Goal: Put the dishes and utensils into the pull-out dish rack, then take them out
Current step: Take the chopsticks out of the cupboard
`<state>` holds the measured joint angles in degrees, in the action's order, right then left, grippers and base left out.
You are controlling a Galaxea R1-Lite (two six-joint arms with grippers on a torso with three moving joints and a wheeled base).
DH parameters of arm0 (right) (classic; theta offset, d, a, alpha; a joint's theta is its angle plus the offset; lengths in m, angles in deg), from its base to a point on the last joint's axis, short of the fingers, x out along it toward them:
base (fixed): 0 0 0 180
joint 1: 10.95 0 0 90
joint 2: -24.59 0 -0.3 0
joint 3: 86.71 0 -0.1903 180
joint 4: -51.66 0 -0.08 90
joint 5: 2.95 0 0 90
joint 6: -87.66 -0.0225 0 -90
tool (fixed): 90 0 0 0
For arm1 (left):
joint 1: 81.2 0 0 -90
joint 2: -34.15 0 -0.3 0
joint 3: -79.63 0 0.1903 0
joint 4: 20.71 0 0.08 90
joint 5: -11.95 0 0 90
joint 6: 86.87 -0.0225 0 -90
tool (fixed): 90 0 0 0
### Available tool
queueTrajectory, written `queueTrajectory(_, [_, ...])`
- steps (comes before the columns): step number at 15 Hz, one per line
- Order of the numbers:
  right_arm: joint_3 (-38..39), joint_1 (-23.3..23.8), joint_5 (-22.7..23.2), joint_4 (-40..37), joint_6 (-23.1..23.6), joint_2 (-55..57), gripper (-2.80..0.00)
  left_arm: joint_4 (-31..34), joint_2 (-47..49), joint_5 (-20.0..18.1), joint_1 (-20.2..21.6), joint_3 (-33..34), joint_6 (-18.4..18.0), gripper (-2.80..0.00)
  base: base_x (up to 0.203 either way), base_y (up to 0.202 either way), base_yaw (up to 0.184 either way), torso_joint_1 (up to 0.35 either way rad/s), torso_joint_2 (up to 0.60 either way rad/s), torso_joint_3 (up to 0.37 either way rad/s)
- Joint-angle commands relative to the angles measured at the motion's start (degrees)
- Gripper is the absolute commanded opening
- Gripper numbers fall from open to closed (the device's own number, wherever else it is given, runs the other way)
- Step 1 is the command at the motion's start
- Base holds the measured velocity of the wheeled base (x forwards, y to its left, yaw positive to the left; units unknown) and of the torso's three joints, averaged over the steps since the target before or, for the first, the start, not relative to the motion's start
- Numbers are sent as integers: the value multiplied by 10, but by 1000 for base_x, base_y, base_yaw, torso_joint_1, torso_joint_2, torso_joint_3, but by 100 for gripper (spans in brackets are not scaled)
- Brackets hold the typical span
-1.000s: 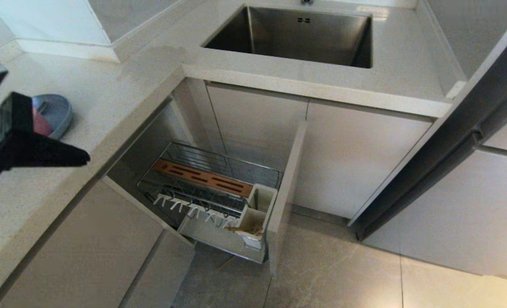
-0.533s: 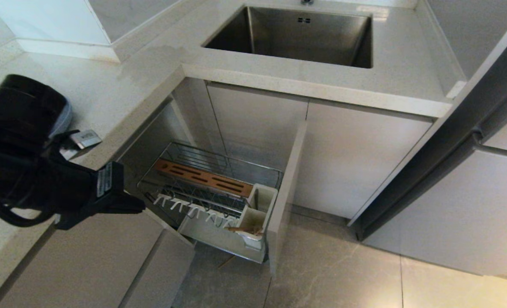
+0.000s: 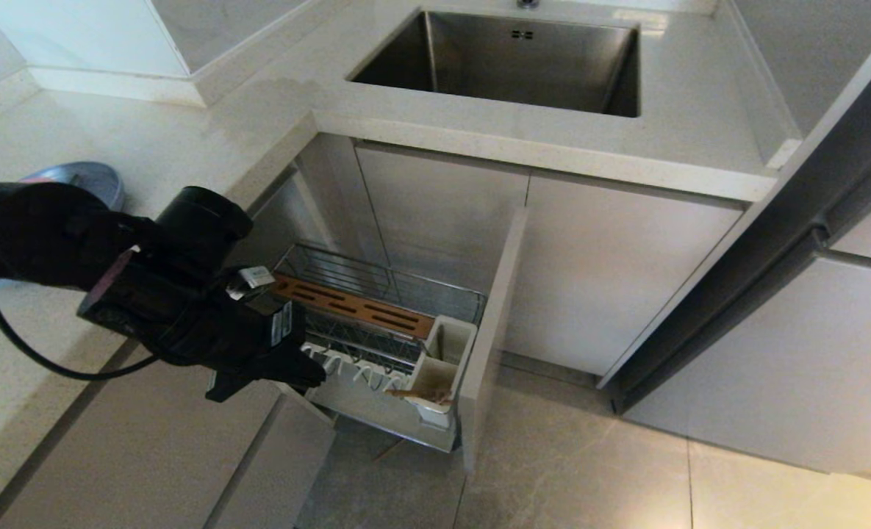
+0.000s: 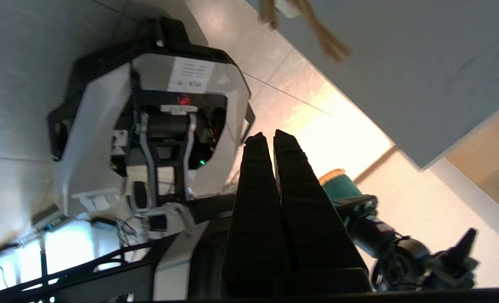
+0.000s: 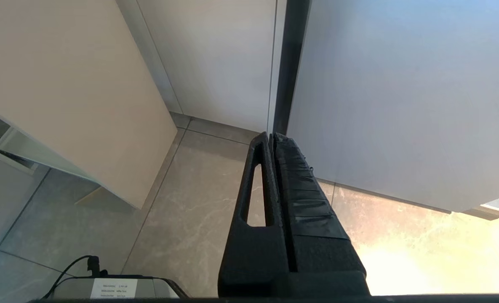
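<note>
Below pale countertop (image 3: 185, 147) and steel sink (image 3: 509, 66), pulled-out dish rack (image 3: 376, 330), grey tiled floor (image 3: 589, 470), left pincer (image 3: 299, 371) pressed together, empty.

No text can be read. White printed labels sit on the left gripper's (image 3: 295, 367) housing, the robot base (image 4: 148, 139) and a grey box (image 5: 114, 288), but their lettering is too small to make out.

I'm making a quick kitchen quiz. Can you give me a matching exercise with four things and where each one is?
1. plate
2. chopsticks
3. left gripper
4. sink

A. sunk into the far countertop
B. over the pull-out dish rack's near-left corner
C. in the rack's white cup
D. on the counter, far left

Pairs: 1-D, 2-C, 3-B, 4-A
</note>
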<state>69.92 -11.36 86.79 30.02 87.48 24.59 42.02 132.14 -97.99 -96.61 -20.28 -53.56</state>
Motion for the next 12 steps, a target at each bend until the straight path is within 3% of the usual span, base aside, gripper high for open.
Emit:
queueTrajectory(1, [5, 0, 0, 0, 0, 0, -280, 8, 44, -3, -8, -26, 7, -280, 0, 0, 0, 0, 0, 0])
queueTrajectory(12, [5, 0, 0, 0, 0, 0, -280, 16, 123, -12, -65, -78, 7, -280, 0, 0, 0, 0, 0, 0])
